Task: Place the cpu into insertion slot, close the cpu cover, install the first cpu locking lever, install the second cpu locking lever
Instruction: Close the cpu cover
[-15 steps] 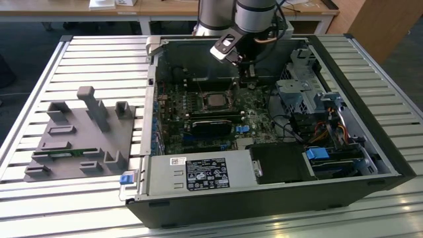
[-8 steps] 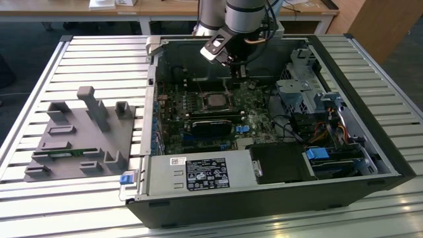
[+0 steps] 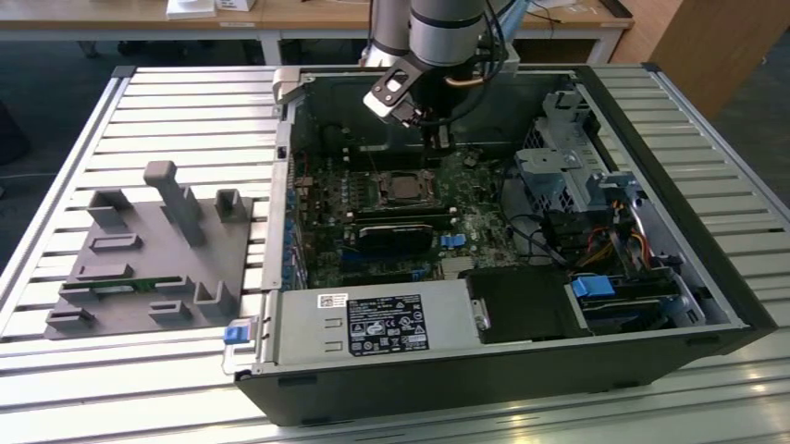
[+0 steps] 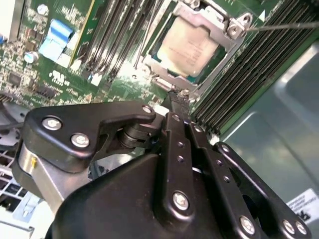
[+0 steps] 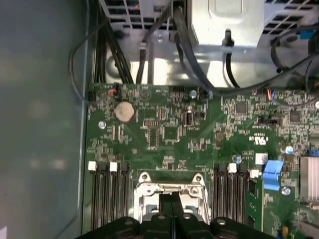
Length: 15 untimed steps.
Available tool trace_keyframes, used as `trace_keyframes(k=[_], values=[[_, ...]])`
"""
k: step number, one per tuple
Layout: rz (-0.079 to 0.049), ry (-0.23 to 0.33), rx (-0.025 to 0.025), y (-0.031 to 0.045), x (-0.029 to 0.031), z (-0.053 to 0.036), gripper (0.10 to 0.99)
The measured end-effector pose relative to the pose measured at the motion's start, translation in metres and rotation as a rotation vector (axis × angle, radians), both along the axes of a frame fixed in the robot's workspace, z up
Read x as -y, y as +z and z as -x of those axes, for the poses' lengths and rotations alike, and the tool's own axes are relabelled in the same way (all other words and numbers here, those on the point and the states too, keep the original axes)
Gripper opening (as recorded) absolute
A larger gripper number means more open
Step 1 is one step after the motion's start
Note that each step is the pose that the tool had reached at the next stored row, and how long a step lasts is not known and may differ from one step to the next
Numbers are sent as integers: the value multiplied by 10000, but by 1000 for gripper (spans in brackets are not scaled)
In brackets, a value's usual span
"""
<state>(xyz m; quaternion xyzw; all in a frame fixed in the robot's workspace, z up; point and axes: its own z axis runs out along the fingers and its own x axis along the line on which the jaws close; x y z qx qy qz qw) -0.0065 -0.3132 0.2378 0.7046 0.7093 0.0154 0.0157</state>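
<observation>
On the exterior view's left, a grey moulded plastic fixture (image 3: 148,250) lies beside the open black computer case (image 3: 494,388). Mid-board, the small square dull-grey cpu (image 4: 192,47) sits in its socket, with the thin silvery metal cpu cover (image 4: 199,15) down over it. The gripper (image 4: 178,97), claw pinched together and seemingly empty, hovers at the socket's edge. I judge this the lever step, which calls for pressing the thin wire lever (image 4: 284,26) down under its catch.

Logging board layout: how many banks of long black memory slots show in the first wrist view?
2: one bank and another flank the silvery square metal cpu cover. The black gripper may hide more.
</observation>
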Motion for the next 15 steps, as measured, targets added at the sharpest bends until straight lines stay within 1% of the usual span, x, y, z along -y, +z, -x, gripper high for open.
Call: trace_keyframes(k=[3, 7, 8, 10, 11, 12, 13, 15], values=[[2, 0, -1, -44, 19, 28, 106], [0, 3, -2, -63, 59, 30, 106], [-4, 7, -25, -69, 61, 30, 106], [-1, 17, -171, -83, 64, 30, 106], [-1, 23, -232, -91, 65, 30, 106], [-1, 28, -265, -104, 65, 33, 106], [0, 35, -273, -116, 65, 40, 106], [-1, 51, -274, -133, 66, 70, 106]])
